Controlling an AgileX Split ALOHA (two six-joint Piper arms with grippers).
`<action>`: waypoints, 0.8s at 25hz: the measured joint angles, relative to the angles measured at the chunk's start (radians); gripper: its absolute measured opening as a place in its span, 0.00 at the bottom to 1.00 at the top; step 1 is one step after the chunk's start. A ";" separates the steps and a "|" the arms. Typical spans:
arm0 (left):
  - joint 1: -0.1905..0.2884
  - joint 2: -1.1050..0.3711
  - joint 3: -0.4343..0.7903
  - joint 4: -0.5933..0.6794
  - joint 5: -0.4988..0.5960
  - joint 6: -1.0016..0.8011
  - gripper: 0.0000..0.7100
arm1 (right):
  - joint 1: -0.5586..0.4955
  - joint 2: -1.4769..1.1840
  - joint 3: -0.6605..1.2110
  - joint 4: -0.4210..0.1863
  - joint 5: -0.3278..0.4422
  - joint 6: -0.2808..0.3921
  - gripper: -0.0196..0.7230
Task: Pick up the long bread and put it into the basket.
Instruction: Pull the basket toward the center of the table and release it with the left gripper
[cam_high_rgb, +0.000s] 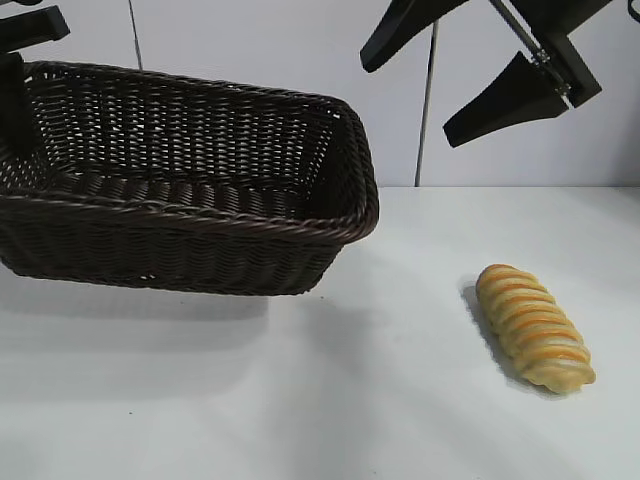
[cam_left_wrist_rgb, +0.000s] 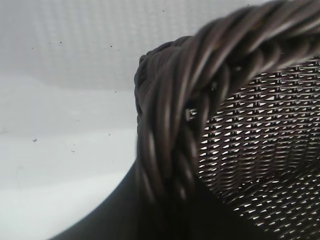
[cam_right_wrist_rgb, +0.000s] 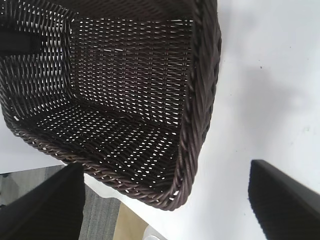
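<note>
The long bread (cam_high_rgb: 534, 327) lies on the bench (cam_high_rgb: 350, 400), long axis running from far-left to near-right (only the exterior view catches it). Right pincer (cam_high_rgb: 480, 75) hangs wide open and empty above; left pincer (cam_high_rgb: 20, 90) sits at the tilted basket (cam_high_rgb: 190, 215), grip can't be told.

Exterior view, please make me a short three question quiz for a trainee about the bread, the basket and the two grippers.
1. True or false: the long bread lies inside the basket.
2. Which gripper is spread open in the air above the table? A) left gripper B) right gripper
3. Fill in: the end of the basket nearest the left gripper is ____ off the table.

Key:
1. False. The bread lies on the table, apart from the basket, on the right arm's side.
2. B. The right gripper hangs open, high above the bread and holding nothing.
3. Lifted. The left gripper is at the rim, and the basket sits tilted above its shadow.
</note>
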 joint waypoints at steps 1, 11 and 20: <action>0.000 0.001 0.018 -0.012 -0.021 0.005 0.14 | 0.000 0.000 0.000 0.000 0.001 0.000 0.85; -0.001 0.143 0.047 -0.124 -0.109 0.037 0.14 | 0.000 0.000 0.000 0.002 0.022 0.000 0.85; 0.000 0.218 0.052 -0.164 -0.134 0.075 0.14 | 0.000 0.000 0.000 0.002 0.022 0.000 0.85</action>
